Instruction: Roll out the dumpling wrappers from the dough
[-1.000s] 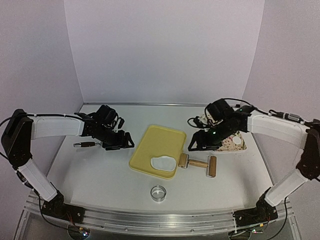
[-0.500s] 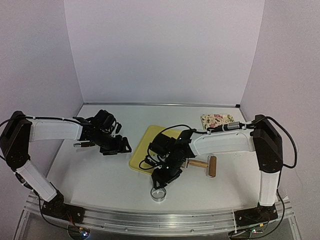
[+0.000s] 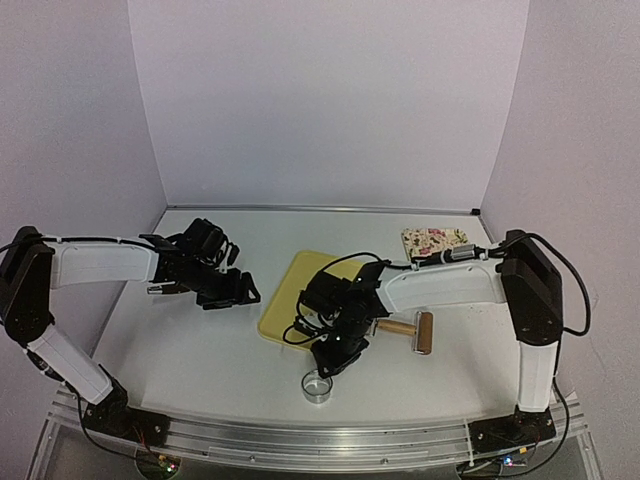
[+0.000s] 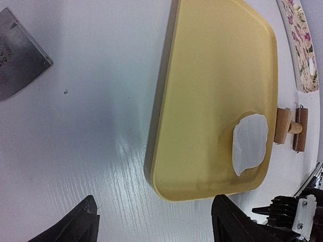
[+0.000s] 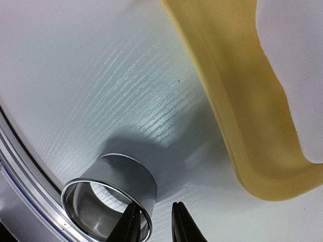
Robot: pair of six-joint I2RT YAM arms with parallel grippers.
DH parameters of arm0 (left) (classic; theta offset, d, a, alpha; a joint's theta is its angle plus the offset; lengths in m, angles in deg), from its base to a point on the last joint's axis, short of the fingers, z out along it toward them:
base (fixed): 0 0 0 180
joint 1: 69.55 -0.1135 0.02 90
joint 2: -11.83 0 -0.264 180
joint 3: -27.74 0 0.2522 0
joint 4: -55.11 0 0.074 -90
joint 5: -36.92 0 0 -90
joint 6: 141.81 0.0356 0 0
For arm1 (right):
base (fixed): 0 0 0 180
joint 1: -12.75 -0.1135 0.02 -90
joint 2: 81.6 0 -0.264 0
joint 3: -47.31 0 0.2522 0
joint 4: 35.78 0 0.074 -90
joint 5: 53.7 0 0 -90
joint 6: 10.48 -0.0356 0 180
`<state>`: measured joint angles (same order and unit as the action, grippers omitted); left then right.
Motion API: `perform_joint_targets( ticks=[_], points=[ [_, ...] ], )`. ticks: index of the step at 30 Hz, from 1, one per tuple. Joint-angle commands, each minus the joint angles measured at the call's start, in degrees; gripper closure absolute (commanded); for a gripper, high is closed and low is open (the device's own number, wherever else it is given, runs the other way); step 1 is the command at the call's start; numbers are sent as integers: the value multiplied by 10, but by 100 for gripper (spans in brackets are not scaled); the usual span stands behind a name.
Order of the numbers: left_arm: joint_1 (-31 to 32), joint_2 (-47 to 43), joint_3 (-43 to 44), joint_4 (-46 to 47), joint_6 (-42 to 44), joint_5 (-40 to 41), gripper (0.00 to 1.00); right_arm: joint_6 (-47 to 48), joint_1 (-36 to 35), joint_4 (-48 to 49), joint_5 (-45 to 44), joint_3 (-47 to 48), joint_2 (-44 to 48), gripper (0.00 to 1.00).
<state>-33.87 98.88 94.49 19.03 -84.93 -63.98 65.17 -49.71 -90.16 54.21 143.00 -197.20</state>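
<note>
In the top view, the left gripper (image 3: 240, 292) hangs over the table (image 3: 200, 350), off to the left of the yellow tray (image 3: 300, 285). The right arm reaches across the tray's near right corner and covers it. The right gripper (image 3: 335, 358) points down at a shiny metal ring (image 3: 318, 386), which stands on the table just in front of the tray. A wooden rolling pin (image 3: 408, 329) lies to the right of the tray, near its edge. A flowered plate (image 3: 434, 241) sits well behind the pin

In the left wrist view, the two fingers (image 4: 81, 227) of the left gripper stand wide apart, with only bare table between them. The dough (image 4: 251, 142) is one flat white patch of uneven outline. It lies on the tray in the corner nearest the rolling pin. A grey metal scraper (image 4: 20, 55) lies on the table, well away from the tray's other side

In the right wrist view, the right gripper's fingers (image 5: 182, 222) are drawn close together at the ring's wall, one in front of the rim and one outside it. They do not yet pinch the wall. The ring stands upright beside the tray's rounded corner, not touching it. A part of the dough shows at the upper right, on the tray
</note>
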Motion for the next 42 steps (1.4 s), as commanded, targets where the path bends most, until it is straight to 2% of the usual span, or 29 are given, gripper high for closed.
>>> perform_joint_targets(
  ticks=[1, 3, 5, 6, 9, 13, 18, 25, 34, 42],
  points=[
    [2, -17, -3, -6, -2, 9, 24, 11, -5, -10, 3, 20, -21, 83],
    [2, -16, -3, -8, -1, 10, 24, 12, -6, -11, 9, 23, -25, 87],
    [3, -16, 0, -11, -1, 13, 24, 9, -6, -13, 4, 26, -23, 98],
    [3, -18, 4, -15, -1, 14, 24, 4, -6, -20, 0, 30, -16, 100],
    [14, -28, 33, -32, 0, 26, 25, -23, -6, -59, -29, 53, 20, 100],
    [40, -35, 88, -54, -26, 38, 25, -86, 0, -154, -117, 120, 75, 100],
    [62, -23, 126, -19, -80, 25, 27, -141, 52, -235, -124, 194, 53, 100],
    [66, 26, 130, 53, -122, -34, 32, -144, 106, -236, -79, 249, -33, 100],
    [65, 107, 153, 80, -67, -136, 42, -106, 124, -206, -96, 267, -84, 100],
    [66, 155, 190, 59, -36, -173, 50, -90, 124, -186, -103, 286, -119, 100]
  ],
)
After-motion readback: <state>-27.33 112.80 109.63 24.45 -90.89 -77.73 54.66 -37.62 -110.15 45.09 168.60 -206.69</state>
